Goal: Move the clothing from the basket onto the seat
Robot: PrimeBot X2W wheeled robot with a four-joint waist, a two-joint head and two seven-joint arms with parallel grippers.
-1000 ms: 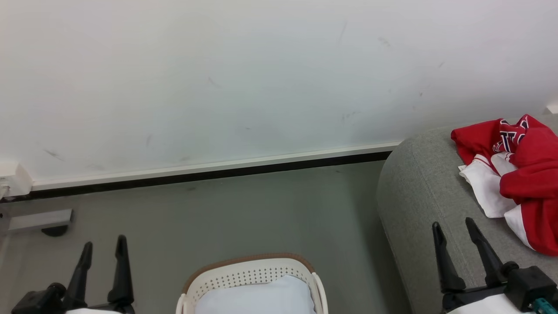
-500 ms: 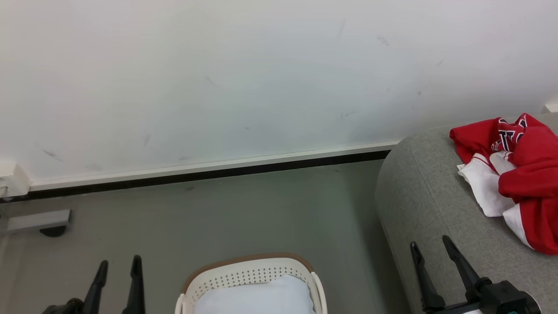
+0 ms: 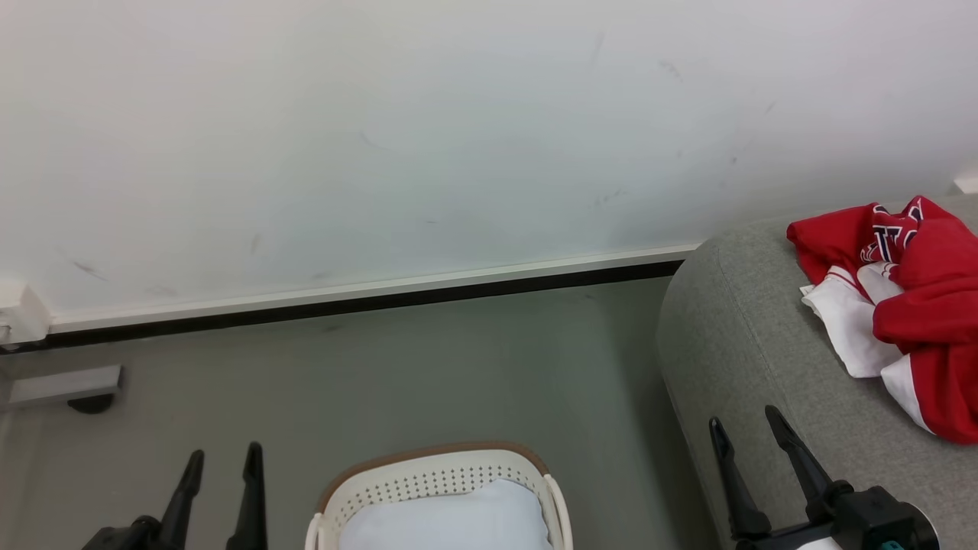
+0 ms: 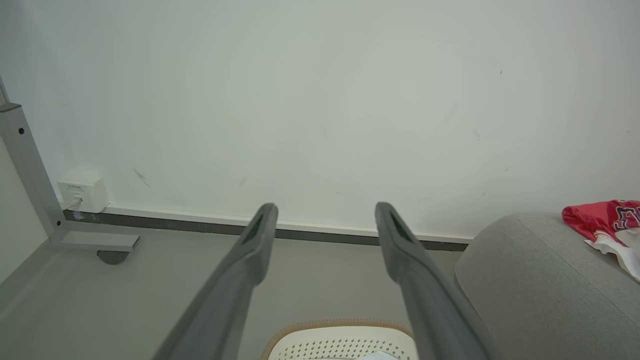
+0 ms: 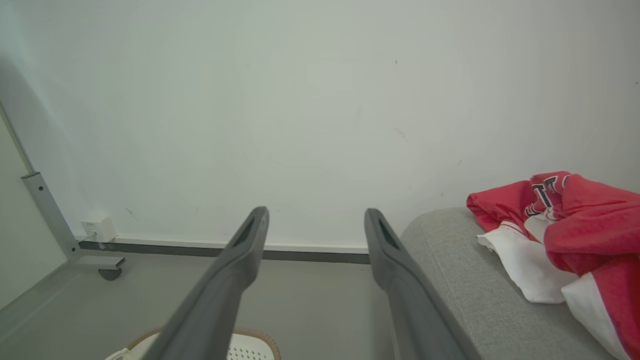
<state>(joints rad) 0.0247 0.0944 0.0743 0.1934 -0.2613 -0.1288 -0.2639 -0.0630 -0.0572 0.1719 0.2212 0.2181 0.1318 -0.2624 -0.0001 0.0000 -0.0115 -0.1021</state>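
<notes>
Both arms have pulled back toward the robot since a sec ago. Left gripper (image 3: 225, 452) now sits lower and a bit further right in the head view, and right gripper (image 3: 743, 417) sits lower and further left, just off the seat's (image 3: 756, 336) rounded left edge. Both are spread wide w/ nothing between the fingers.

Clothing (image 3: 928, 305) is a red-and-white heap on the seat, far right, well apart from the basket (image 3: 428, 477). That one's on the floor near the robot, btwn the two grippers. In the basket I see the pale cushion (image 3: 451, 519) and no red fabric, tho its near half is cut off by the frame, so can't rule out a leftover.

Imo the transfer is done or v close and this is the retreat. Next move is prob tilting the head down to check the basket bottom. If a jersey's left, reach in past the cushion w/o snagging it, otherwise just park.
</notes>
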